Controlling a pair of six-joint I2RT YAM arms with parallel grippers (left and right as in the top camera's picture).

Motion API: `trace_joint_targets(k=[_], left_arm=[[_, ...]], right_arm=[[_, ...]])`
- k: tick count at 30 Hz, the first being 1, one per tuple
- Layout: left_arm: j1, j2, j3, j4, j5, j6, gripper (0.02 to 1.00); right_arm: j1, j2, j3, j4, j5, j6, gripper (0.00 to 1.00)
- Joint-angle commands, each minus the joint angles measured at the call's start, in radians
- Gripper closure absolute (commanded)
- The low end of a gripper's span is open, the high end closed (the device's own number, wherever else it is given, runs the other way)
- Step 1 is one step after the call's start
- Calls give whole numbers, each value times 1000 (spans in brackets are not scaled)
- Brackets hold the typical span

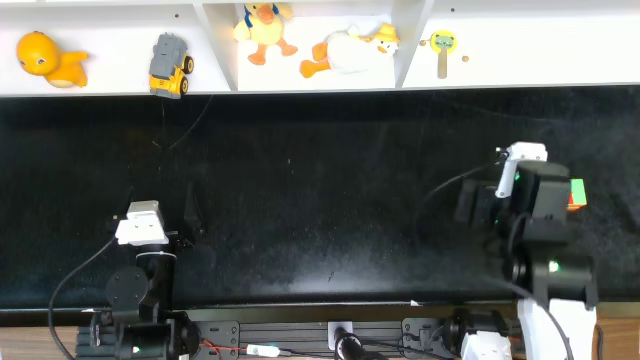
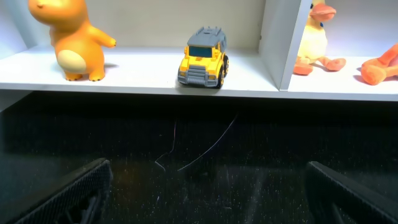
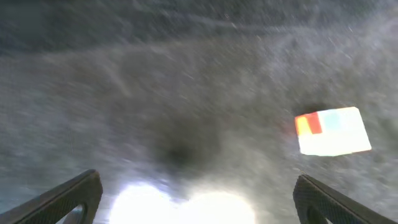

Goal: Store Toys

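Top view: multicoloured cube (image 1: 577,193) at mid right on the black table (image 1: 330,200), just beside the right arm; yellow truck (image 1: 170,65) on the white shelf (image 1: 110,45) along the upper edge. Left wrist view: left gripper (image 2: 208,165) spread open — truck ahead on the shelf. Right wrist view: right gripper (image 3: 196,180) wide open above the table — cube off to one side, untouched.

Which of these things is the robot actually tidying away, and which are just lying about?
Job: coloured cube.
Lying about: orange animal, yellow truck, standing duck, lying duck, rattle, thin strand on the black mat, cables at the front edge.
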Motion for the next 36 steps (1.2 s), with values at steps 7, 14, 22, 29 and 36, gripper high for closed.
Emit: trace_joint_targets(k=[7, 14, 22, 29, 36], left_arm=[[-6, -10, -3, -2, -1, -11, 23], [-6, -10, -3, -2, -1, -11, 20], [-6, -10, -3, -2, -1, -11, 20], [-6, -10, -3, -2, -1, -11, 20], [-6, -10, -3, -2, -1, -11, 20]], right_arm=[[-361, 262, 47, 163, -203, -529, 14], [-548, 471, 207, 134, -297, -529, 20], [-605, 656, 219, 188, -269, -536, 31], [-612, 746, 211, 237, -194, -554, 84], [-667, 751, 191, 259, -183, -587, 73]])
